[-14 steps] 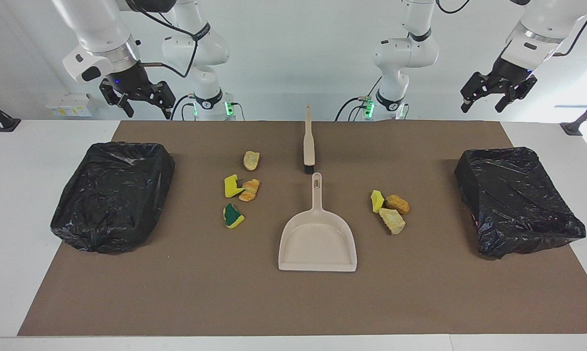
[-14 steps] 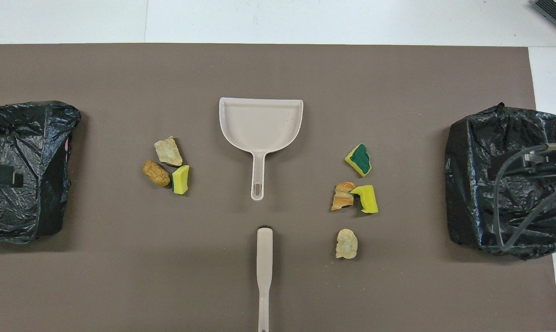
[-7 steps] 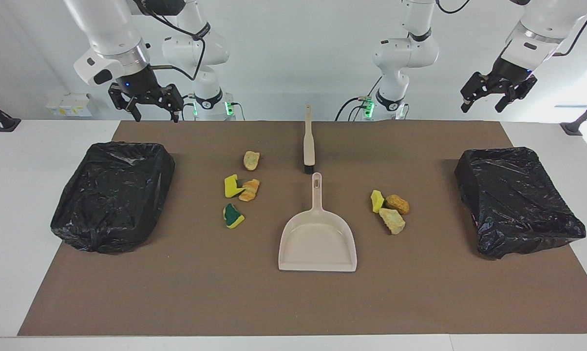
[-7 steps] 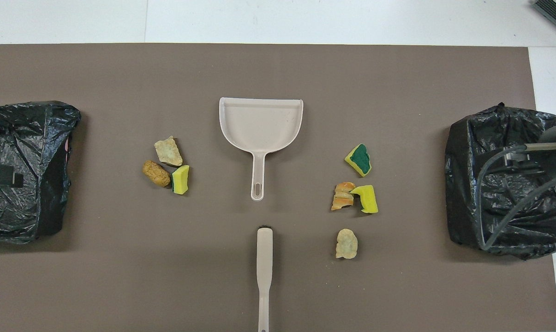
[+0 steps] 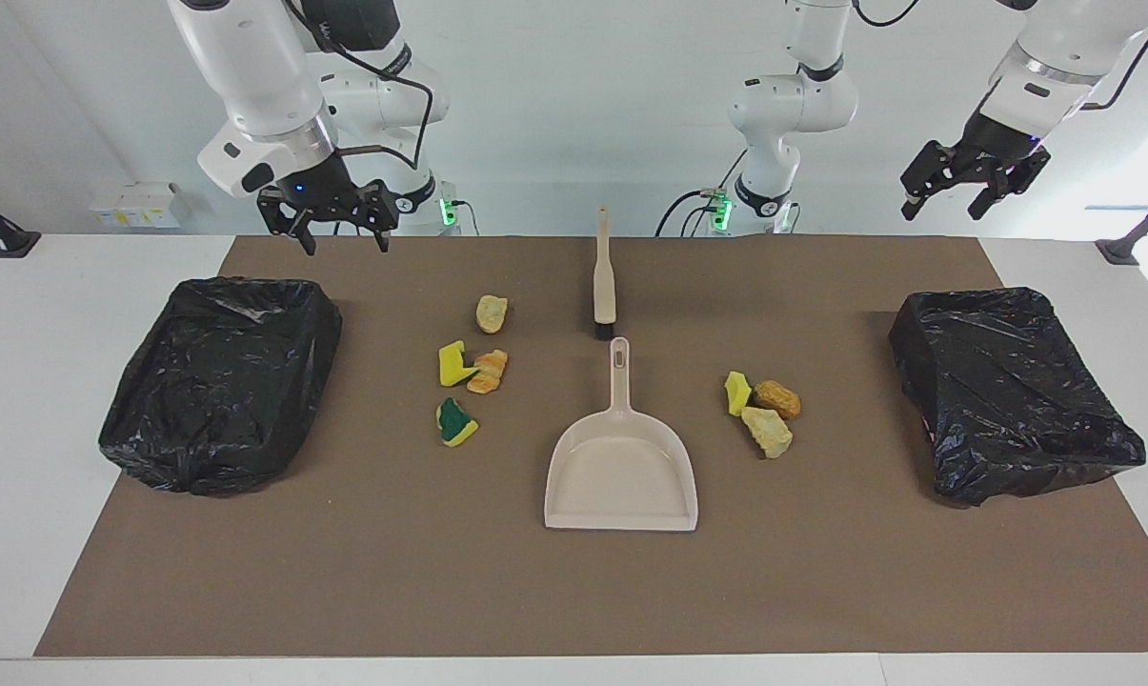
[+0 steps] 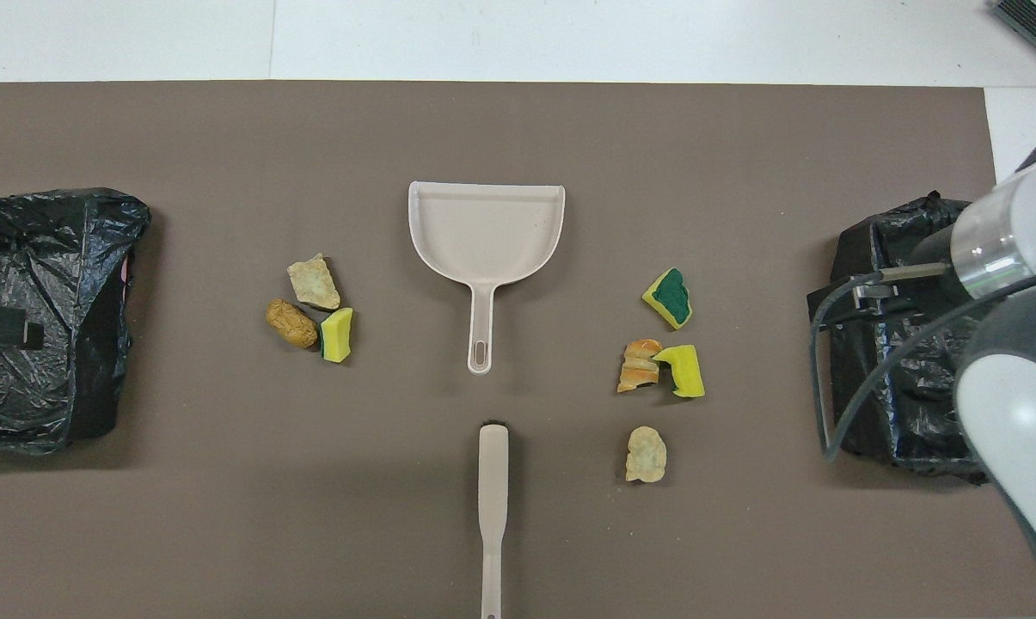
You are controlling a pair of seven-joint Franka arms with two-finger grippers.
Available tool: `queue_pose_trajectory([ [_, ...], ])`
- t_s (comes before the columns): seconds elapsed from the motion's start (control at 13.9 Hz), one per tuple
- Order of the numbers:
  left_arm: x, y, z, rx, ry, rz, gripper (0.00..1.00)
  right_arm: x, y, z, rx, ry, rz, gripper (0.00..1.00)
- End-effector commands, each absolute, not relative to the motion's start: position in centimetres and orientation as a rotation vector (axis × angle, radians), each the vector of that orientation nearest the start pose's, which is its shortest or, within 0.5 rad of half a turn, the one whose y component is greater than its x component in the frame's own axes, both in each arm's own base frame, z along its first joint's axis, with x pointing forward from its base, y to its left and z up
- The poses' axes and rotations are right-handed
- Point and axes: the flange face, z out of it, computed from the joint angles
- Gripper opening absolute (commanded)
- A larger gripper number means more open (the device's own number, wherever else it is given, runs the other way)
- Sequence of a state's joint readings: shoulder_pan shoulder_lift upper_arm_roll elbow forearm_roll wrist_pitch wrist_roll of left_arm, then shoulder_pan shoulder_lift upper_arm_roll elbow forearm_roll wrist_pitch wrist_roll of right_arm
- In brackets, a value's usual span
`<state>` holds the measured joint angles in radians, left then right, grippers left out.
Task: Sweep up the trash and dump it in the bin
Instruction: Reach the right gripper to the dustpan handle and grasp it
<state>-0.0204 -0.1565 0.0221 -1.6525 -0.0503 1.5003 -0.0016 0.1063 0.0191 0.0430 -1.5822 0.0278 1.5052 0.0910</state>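
Below the raised right gripper (image 5: 338,229), jaws apart and empty, the brown mat's edge near one black bin (image 5: 221,381), four trash pieces (image 5: 469,372) further toward the middle, three more (image 5: 764,410) past the dustpan (image 5: 621,467) and brush (image 5: 604,276), left gripper (image 5: 964,191) waiting high, jaws apart, above the other black bin (image 5: 1012,391).

I see a brown mat (image 5: 574,591) on the white table (image 5: 21,400). A small white box (image 5: 135,204) sits by the wall.
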Motion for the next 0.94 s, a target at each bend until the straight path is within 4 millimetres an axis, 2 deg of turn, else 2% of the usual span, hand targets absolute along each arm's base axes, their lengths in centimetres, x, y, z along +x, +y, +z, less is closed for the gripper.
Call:
queue_pose_trajectory([
  [0.0,49.5,-1.5,66.5,-3.184,0.039,-0.021,1.0,56.5,11.1,58.4,-3.088,-0.105,0.157,1.0],
  [0.14,49.4,-1.5,66.4,-3.183,0.042,-0.007,1.0,57.3,14.5,56.9,-3.083,-0.124,0.125,1.0],
  [0.29,48.7,-1.7,66.0,-3.183,0.038,0.059,1.0,57.9,17.4,54.1,-3.095,-0.1,0.17,1.0],
  [0.43,47.4,-2.1,65.9,-3.187,0.048,0.104,1.0,58.5,21.6,51.3,-3.096,-0.069,0.151,1.0],
  [0.5,46.8,-3.3,65.7,-3.184,0.082,0.125,1.0,58.7,23.5,49.9,-3.094,-0.051,0.139,1.0],
  [0.65,45.0,-7.1,64.2,-3.176,0.178,0.158,1.0,58.8,26.9,47.3,-3.095,-0.027,0.132,1.0],
  [0.86,42.0,-13.3,60.8,-3.18,0.182,0.138,1.0,58.5,32.5,44.7,-3.088,0.033,0.088,1.0],
])
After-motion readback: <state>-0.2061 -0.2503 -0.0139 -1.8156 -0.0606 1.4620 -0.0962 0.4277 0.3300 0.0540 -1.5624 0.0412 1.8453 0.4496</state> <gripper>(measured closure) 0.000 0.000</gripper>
